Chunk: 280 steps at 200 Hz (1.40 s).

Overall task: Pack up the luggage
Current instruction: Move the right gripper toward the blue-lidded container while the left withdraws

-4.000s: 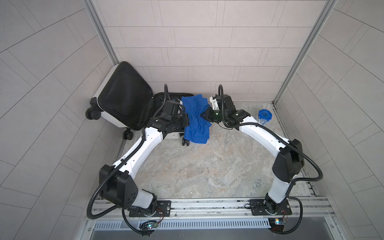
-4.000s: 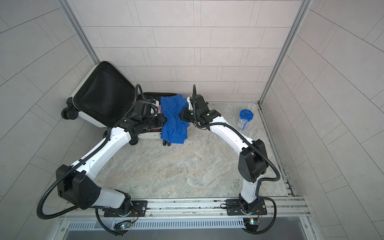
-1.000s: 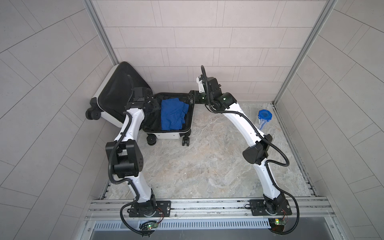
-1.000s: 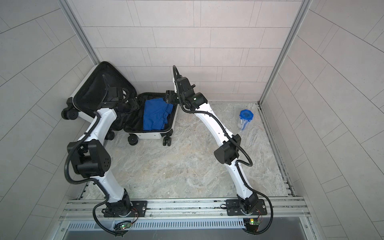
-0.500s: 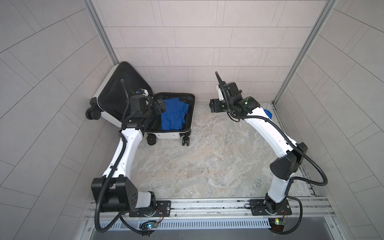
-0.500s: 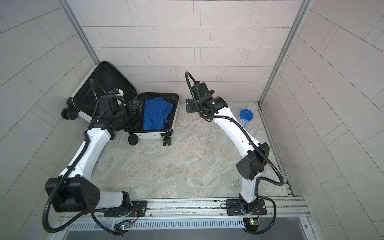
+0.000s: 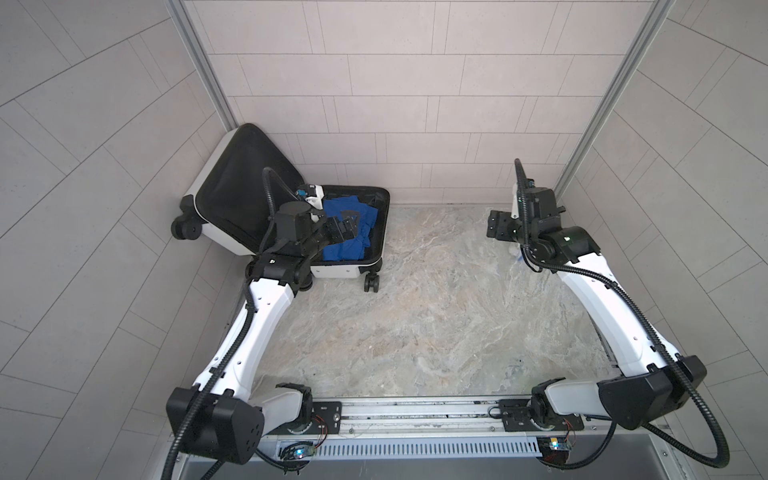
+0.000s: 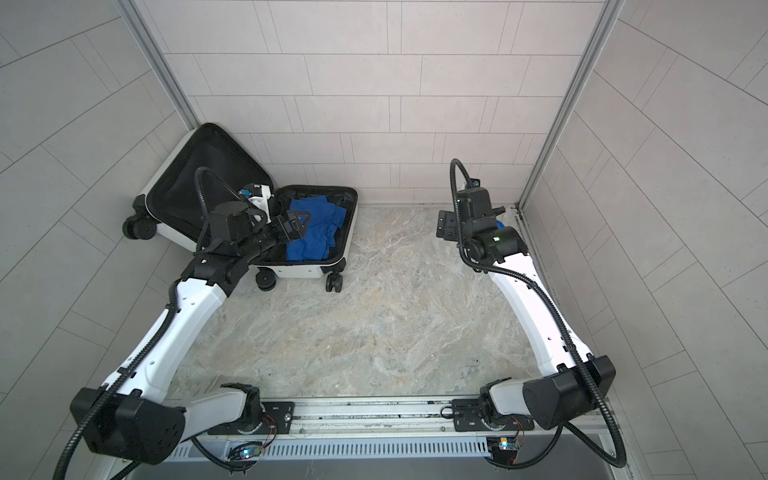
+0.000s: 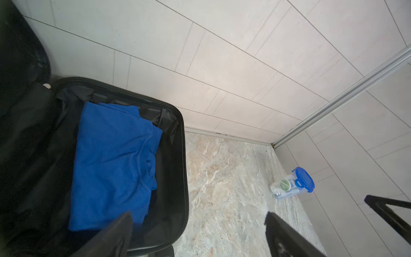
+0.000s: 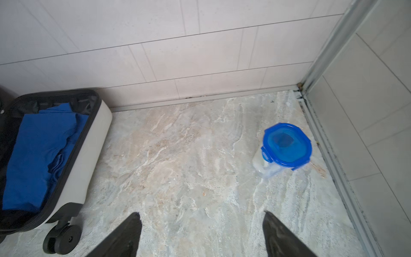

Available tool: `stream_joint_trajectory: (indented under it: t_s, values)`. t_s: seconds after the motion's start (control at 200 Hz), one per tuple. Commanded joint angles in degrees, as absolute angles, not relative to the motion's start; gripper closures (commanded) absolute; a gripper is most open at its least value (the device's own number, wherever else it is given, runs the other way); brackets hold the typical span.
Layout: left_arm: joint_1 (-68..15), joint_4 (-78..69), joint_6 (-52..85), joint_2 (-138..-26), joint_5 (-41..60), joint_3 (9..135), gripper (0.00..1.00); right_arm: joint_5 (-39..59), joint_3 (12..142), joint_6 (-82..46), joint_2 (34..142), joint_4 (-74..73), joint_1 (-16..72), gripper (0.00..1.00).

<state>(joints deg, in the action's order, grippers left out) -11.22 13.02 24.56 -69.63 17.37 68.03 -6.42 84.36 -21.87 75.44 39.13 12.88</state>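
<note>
Marble floor [image 7: 415,316], luggage [image 7: 336,272] against left wall [image 7: 104,166], container [image 10: 285,148] near right wall [image 7: 685,187]

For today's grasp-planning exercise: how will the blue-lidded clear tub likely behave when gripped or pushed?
The tub looks like rigid plastic, so probably stiff. Its smooth clear walls may be slippery. Standing upright, it might slide or tip if pushed.

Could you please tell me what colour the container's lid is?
The lid is blue, on a clear container; the right wrist view shows it best.
</note>
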Motion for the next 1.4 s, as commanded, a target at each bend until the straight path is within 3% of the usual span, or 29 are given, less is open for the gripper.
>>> stream_joint_trajectory:
  t_s: [0.0, 0.345, 0.375, 0.655, 0.981, 1.396]
  values:
    - [-15.6, 12.1, 23.4, -69.1, 15.7, 66.3, 0.01, -4.5, 81.8, -21.6, 72.3, 38.3, 10.1, 0.13]
    - [-29.7, 14.7, 19.5, -73.3, 10.2, 67.4, 0.00, 1.3, 76.4, -20.7, 71.0, 40.8, 1.8, 0.10]
    - [-30.8, 15.0, 19.1, -73.7, 9.6, 67.4, 0.00, 1.5, 76.3, -20.6, 71.3, 41.2, 1.4, 0.01]
    - [-40.3, 14.3, 20.2, -75.9, 4.5, 64.1, 0.00, 2.5, 76.3, -21.6, 75.8, 43.3, -3.2, 0.01]
    - [-46.2, 5.9, 27.1, -79.0, 2.9, 55.3, 0.00, 1.0, 77.9, -28.2, 82.4, 43.0, -7.1, 0.01]
    - [-46.4, 4.6, 26.6, -79.0, 2.9, 53.6, 0.00, -4.3, 94.2, -27.1, 97.0, 50.4, -7.1, 0.01]
